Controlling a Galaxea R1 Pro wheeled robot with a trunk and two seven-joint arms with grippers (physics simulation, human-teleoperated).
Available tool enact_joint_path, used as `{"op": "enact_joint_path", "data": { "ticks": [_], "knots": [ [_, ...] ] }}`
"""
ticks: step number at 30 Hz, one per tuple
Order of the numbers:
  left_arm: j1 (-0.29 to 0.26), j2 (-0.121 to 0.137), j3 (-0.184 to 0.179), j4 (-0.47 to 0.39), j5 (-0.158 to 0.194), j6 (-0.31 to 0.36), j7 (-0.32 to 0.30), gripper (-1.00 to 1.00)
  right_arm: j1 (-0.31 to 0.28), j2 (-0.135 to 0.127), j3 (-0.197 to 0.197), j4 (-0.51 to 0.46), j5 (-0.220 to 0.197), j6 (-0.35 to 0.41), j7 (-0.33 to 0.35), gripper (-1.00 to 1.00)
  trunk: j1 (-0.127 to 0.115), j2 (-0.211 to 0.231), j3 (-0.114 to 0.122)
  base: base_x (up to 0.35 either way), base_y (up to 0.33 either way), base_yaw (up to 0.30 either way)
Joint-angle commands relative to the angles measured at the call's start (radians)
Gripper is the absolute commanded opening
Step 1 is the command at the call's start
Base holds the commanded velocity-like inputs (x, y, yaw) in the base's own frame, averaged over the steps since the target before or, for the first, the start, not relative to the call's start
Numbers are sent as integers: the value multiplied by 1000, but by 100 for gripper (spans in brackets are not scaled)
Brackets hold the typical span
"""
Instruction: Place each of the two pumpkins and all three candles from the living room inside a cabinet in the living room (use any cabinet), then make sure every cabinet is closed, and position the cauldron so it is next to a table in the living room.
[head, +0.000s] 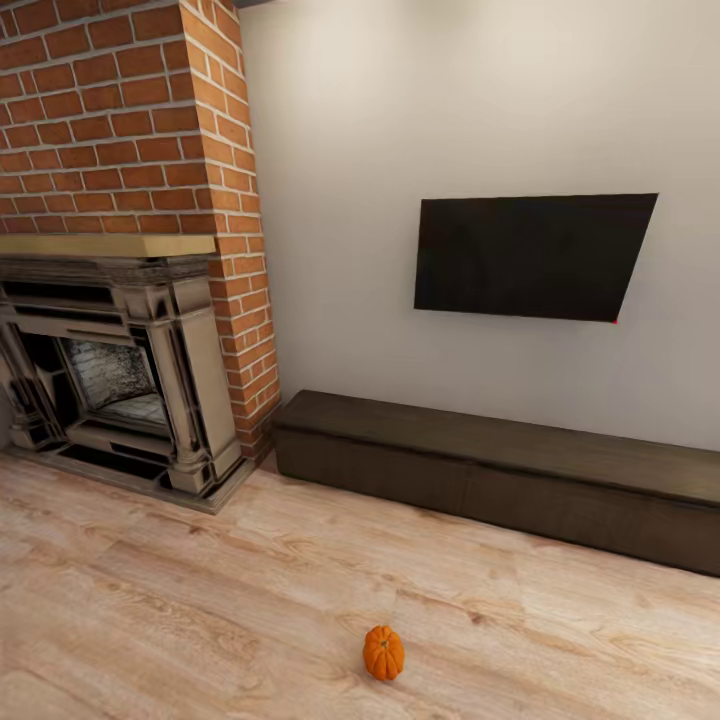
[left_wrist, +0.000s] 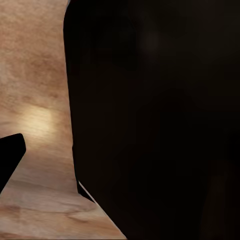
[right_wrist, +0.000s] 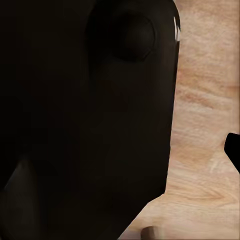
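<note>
One small orange pumpkin with a short dark stem stands on the light wood floor near the bottom of the head view. Behind it, along the white wall, runs the long low dark brown cabinet; its flat fronts all look closed. In the left wrist view a large dark body blocks most of the picture, with a black finger at the edge over the floor. The right wrist view shows a similar dark mass and a black tip. A small grey-tan shape lies on the floor; I cannot tell what it is.
A red brick chimney with an ornate grey fireplace stands left of the cabinet, its hearth jutting onto the floor. A black TV hangs on the wall above the cabinet. Wood plank floor spreads between me and the cabinet.
</note>
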Motion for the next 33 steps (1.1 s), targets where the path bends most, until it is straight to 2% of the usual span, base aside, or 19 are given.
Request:
{"op": "enact_joint_path", "data": {
  "ticks": [1, 5, 12, 18, 27, 33],
  "knots": [
    [-2, -1, 1, -2, 0, 0, -2, 100, -2, -1, 2, 6, 0, -3, 2, 100, 0, -1, -1, 0, 0, 0],
    [-2, -2, 3, -2, 0, 0, -2, 100, -2, -1, 3, 13, 1, -4, 3, 100, 0, -1, -1, 0, 0, 0],
    [-3, 36, 10, -7, 10, -1, -7, 100, -6, 0, 3, -23, 4, -9, 2, 100, 0, -1, -1, 0, 0, 0],
    [-3, 30, 12, -8, 11, -1, -10, 100, -6, 0, 6, -57, 5, -11, 2, 100, 0, -1, -1, 0, 0, 0],
    [-3, 27, 12, -8, 12, -2, -11, 100, -6, 0, 5, -56, 5, -11, 2, 100, 0, -1, -1, 0, 0, 0],
    [-3, 23, 12, -8, 33, -2, -11, 100, -6, 0, 2, -55, 4, -11, -4, 100, 0, -1, -1, 0, 0, 0]
  ]
}}
